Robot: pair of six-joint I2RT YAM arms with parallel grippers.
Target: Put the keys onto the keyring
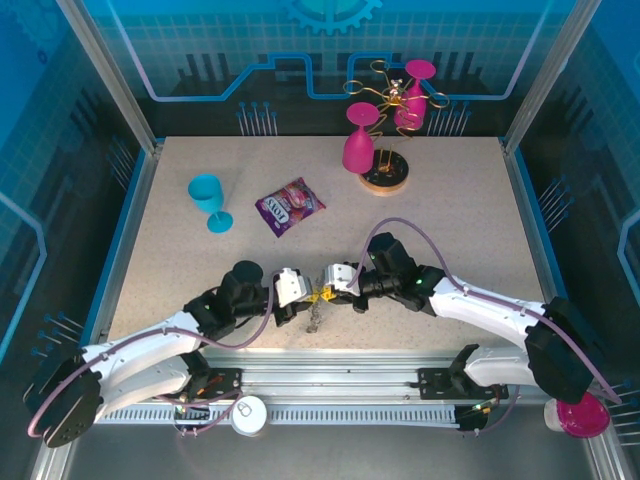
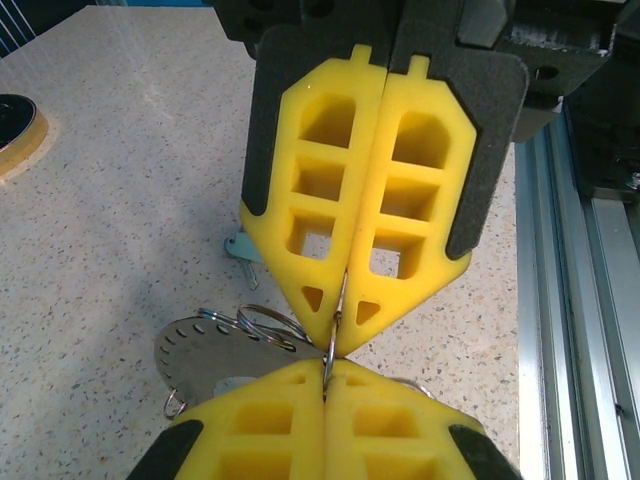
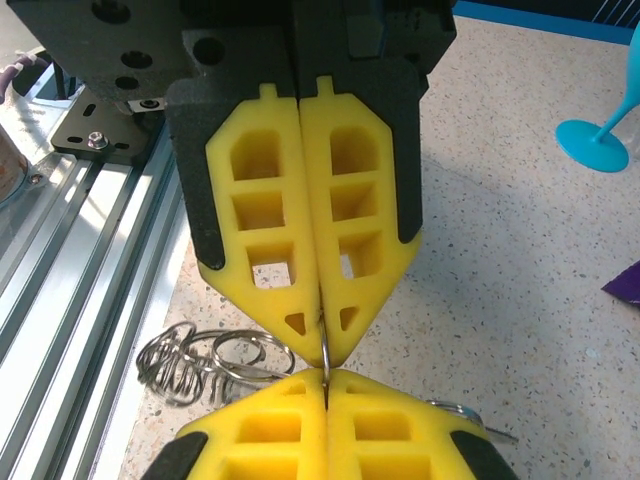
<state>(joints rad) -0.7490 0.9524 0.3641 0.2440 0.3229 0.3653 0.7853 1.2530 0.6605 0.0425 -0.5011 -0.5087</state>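
threading step: left hand and right hand both clamp one keyring loop (tip to tip); next, probably spread it for the pale key.

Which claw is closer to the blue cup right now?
Left. The left claw sits right of the blue cup, toward the near edge; the right claw meets it tip to tip, farther right. Both pinch a loop of the keyring.

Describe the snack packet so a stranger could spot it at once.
On the speckled table, look at the far half, between the blue goblet and the rack of pink glasses. The snack packet lies flat there, the only purple, crinkled thing.
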